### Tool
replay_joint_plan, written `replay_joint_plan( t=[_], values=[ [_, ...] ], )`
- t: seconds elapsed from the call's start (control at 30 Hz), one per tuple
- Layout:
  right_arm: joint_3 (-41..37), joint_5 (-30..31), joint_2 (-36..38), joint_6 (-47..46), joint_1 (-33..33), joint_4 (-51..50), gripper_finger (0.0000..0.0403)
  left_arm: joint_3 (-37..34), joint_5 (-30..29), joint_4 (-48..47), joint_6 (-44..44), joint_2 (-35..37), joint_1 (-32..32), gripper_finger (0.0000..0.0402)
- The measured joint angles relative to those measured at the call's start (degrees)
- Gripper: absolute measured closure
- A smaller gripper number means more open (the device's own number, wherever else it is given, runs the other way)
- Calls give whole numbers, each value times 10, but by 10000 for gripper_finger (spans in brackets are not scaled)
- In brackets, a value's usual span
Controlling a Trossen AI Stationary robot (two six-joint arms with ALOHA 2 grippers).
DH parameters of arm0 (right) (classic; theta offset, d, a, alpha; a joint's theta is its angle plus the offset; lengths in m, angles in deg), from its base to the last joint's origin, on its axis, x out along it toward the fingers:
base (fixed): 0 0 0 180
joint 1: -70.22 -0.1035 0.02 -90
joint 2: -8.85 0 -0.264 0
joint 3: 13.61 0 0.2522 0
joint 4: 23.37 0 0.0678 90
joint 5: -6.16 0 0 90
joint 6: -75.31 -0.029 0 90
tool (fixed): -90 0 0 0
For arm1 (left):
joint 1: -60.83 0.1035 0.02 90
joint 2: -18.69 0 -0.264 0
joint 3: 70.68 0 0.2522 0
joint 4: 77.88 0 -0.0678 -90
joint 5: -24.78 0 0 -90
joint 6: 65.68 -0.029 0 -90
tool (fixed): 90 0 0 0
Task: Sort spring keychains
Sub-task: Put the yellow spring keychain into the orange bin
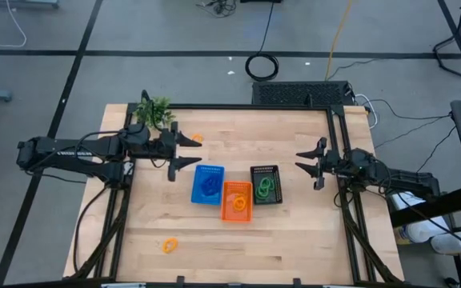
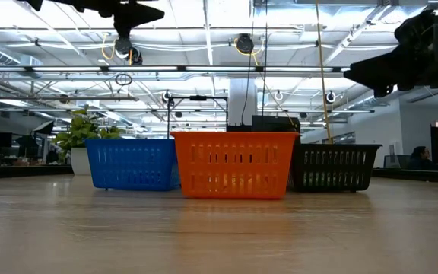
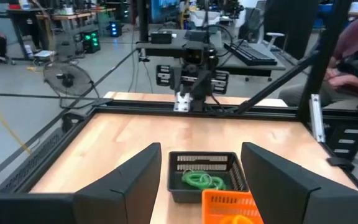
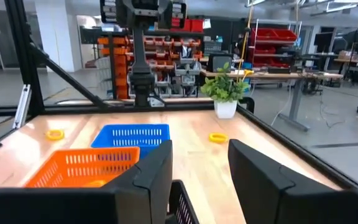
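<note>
High view shows most spring keychains already lying in the blue basket (image 1: 208, 184), orange basket (image 1: 237, 201) and black basket (image 1: 265, 184). Two orange keychains remain loose on the tabletop (image 1: 294, 240): one (image 1: 197, 139) at about one o'clock from the left tool (image 1: 181, 153), just beside it, and one (image 1: 169, 245) near the front edge, at six o'clock. The left tool is nearer to both. Both tools, left and right (image 1: 310, 166), hang with fingers apart, holding nothing. I can read no writing or brand.
</note>
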Motion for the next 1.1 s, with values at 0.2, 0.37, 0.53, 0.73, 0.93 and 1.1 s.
replay_joint_plan(
  t=[0.2, 0.37, 0.53, 0.73, 0.93, 1.1],
  values=[
    [0, 0, -4, -39, 0, 3, 260, 0, -128, -53, 46, 0, 2, 169],
    [0, -1, -4, -40, 0, 4, 257, 0, -231, -176, 117, 0, 43, 169],
    [0, -1, -4, -40, 0, 4, 257, 0, -221, -228, 200, -43, 127, 169],
    [0, -1, -4, -40, 0, 4, 257, 1, -116, -219, 222, -156, 204, 170],
    [0, -1, -4, -40, 0, 4, 259, 58, -62, -233, 222, -310, 243, 170],
    [0, -1, -4, -40, 0, 4, 257, 138, -57, -292, 186, -408, 249, 170]
  ],
)
